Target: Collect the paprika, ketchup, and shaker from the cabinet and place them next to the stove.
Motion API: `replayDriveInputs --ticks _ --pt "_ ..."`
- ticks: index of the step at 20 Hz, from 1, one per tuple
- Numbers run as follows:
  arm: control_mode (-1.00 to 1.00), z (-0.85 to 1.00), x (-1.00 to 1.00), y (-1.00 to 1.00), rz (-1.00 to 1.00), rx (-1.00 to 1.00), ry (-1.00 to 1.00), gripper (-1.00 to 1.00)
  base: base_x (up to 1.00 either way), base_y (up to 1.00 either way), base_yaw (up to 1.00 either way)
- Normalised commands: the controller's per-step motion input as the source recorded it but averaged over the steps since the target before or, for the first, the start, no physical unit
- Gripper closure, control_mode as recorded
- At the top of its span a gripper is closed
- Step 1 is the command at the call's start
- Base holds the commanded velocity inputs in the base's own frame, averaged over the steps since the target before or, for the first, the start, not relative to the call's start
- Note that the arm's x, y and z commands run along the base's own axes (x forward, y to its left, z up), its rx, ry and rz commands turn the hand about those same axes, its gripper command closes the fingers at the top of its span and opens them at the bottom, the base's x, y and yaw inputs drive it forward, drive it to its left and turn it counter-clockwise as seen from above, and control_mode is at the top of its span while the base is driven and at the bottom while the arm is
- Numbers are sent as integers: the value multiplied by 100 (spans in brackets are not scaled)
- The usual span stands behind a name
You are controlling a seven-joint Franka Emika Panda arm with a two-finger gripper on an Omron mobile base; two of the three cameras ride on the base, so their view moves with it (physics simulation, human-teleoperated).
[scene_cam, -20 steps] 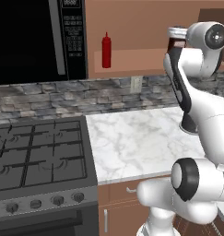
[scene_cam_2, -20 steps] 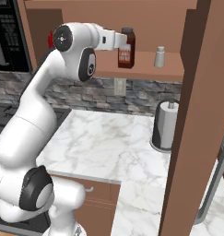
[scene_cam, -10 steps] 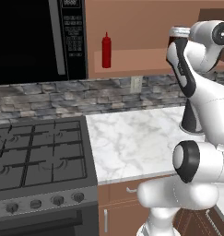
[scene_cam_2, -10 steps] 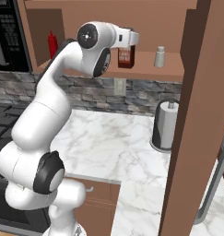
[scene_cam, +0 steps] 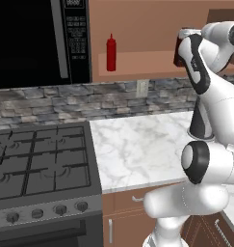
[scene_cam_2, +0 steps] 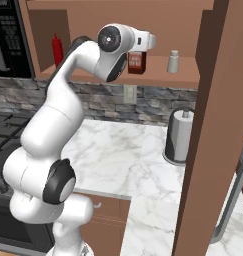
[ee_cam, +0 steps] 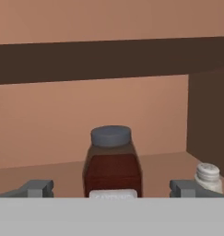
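Gripper has swung in toward the cabinet shelf since half a second ago, and in the hand view its two fingertips now stand well apart at the bottom of the frame, one on each side of the paprika, with nothing clamped between them. That dark jar stands upright at lower centre of the hand view, grey cap on top. The shaker sits at the lower right, just beyond the right fingertip, near the cabinet's dark side wall.

From the right base view, the paprika is partly hidden behind the hand at upper centre, with the shaker apart to its right and the ketchup well apart at upper left. A white knob-topped cylinder stands on the marble counter at centre right. The stove fills the lower left of the left base view, below the black microwave.
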Motion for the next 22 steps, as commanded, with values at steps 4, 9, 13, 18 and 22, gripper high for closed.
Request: replayDriveInputs --ticks 4,9,13,18,22 --pt "-100 -7 18 0 0 0 0 -100 0 0 0" --pt "-100 -4 20 6 0 0 1 -100 0 0 0" --pt "-100 0 18 0 0 0 0 -100 0 0 0" --pt "-100 -1 15 -1 0 -2 0 -100 0 0 0" --pt "-100 -5 10 -4 0 -3 0 -100 0 0 0"
